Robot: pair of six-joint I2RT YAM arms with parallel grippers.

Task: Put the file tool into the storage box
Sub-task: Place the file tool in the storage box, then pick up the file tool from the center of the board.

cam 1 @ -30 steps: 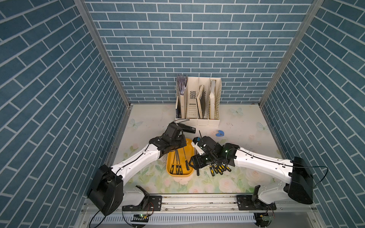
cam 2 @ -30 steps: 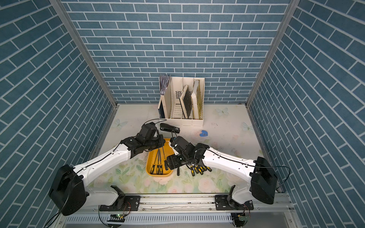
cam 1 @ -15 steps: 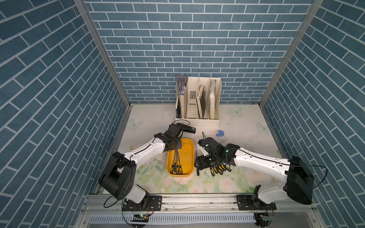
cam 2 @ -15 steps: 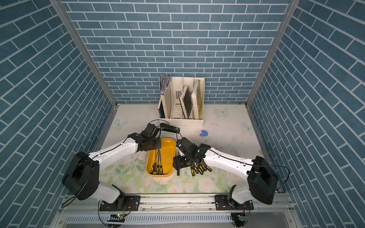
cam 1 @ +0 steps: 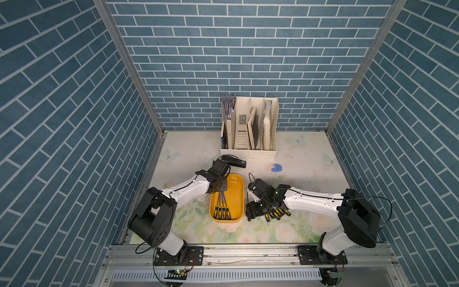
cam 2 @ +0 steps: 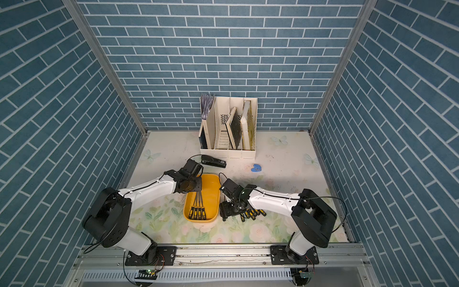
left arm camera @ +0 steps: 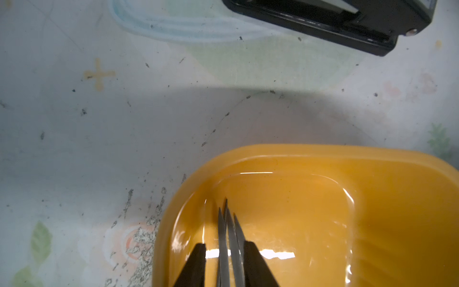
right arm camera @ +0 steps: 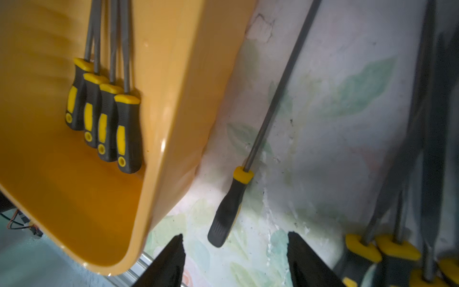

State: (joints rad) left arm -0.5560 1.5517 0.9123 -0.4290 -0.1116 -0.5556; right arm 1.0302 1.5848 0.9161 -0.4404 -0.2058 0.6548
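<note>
The storage box (cam 1: 236, 191) (cam 2: 211, 191) is a shallow yellow-orange tray at mid-table. Several file tools (cam 1: 222, 212) (right arm camera: 106, 119) with black-and-yellow handles lie side by side in it. My left gripper (cam 1: 219, 185) (left arm camera: 224, 244) hangs over the box's far end, narrowly open. The grey file blades (left arm camera: 229, 236) run between its fingers, and one finger (left arm camera: 198, 261) stands clear of them. My right gripper (cam 1: 250, 213) (right arm camera: 236, 261) is open and low over the table beside the box. A lone file tool (right arm camera: 229, 198) lies just ahead of its jaws, not held. More file tools (cam 1: 275, 213) (cam 2: 250, 213) lie to the right.
A tall white magazine rack (cam 1: 248, 129) with books stands at the back wall. A black stapler (cam 1: 233, 161) (left arm camera: 335, 24) lies just beyond the box. A small blue clip (cam 1: 277, 169) lies to the right of it. Brick-patterned walls enclose the table on three sides.
My left gripper moved a little to the left over the box's far end. My right gripper slid toward the front beside the box.
</note>
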